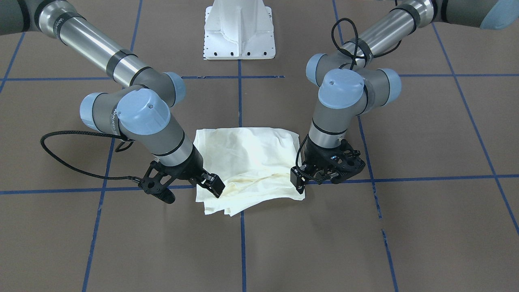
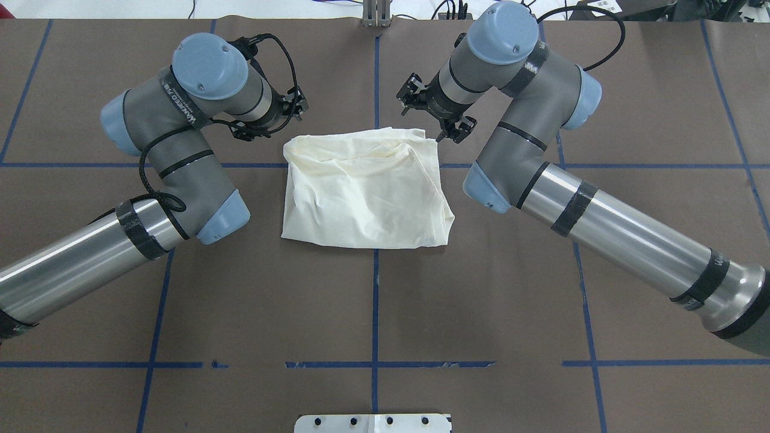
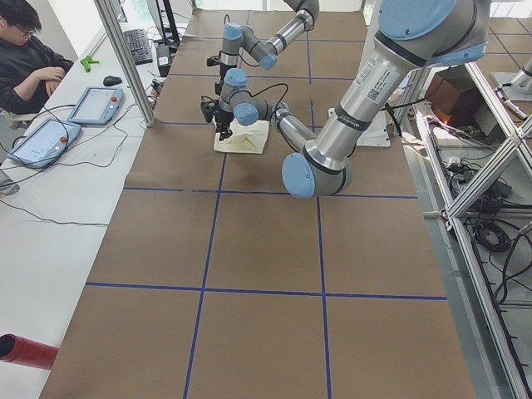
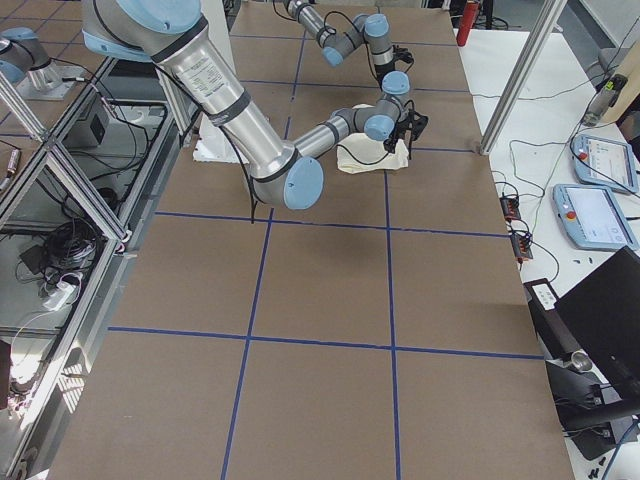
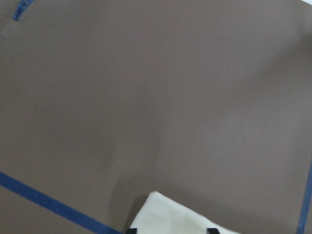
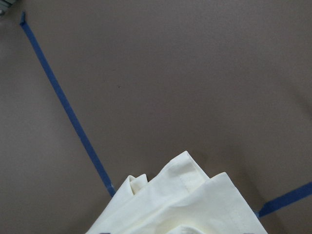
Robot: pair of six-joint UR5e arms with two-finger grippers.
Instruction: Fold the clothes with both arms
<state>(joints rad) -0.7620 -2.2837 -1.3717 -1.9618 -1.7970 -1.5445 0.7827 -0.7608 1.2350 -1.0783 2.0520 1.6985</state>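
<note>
The cream shirt lies folded into a rough square at the table's middle, plain side up, also in the overhead view. Both grippers are at its edge farthest from the robot base. My left gripper is low at one far corner; in the left wrist view its tips stand apart with the shirt corner between them. My right gripper is at the other far corner, looking open over layered shirt edges. The cat print is hidden.
The brown table carries a blue tape grid. The white pedestal base stands behind the shirt. An operator sits at a side desk with tablets.
</note>
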